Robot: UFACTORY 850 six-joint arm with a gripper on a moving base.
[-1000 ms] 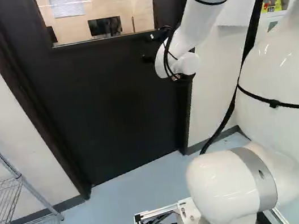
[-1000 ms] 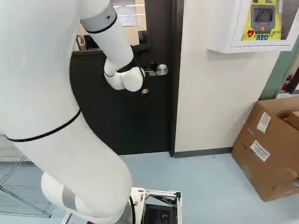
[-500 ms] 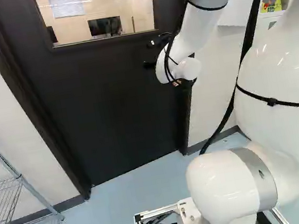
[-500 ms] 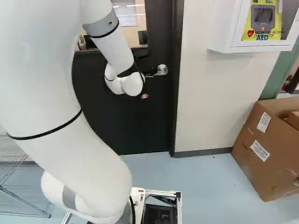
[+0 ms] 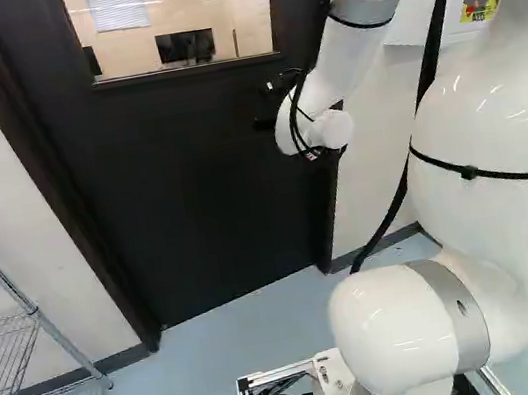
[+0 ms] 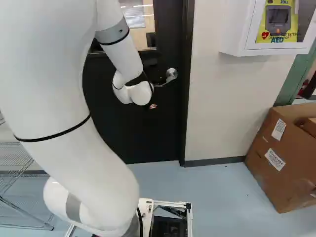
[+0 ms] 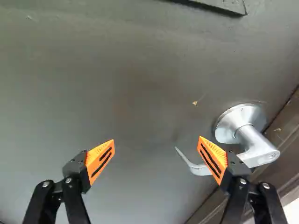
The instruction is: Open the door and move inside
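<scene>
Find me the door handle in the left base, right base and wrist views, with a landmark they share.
Left base view: not in sight, likely hidden behind the arm's end.
Right base view: door handle above the middle, just right of the arm's end.
Wrist view: beside one of the fingers, which partly covers its lever.
Shared landmark: the dark door.

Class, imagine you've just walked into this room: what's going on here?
A white robot arm is reaching for the metal handle of a dark door. Its gripper is open, with one orange-padded finger across the handle, probably pushing it rather than gripping it. The handle slopes down from its round plate, so it may be partly turned. The door looks shut, and the robot has not gone through.
</scene>
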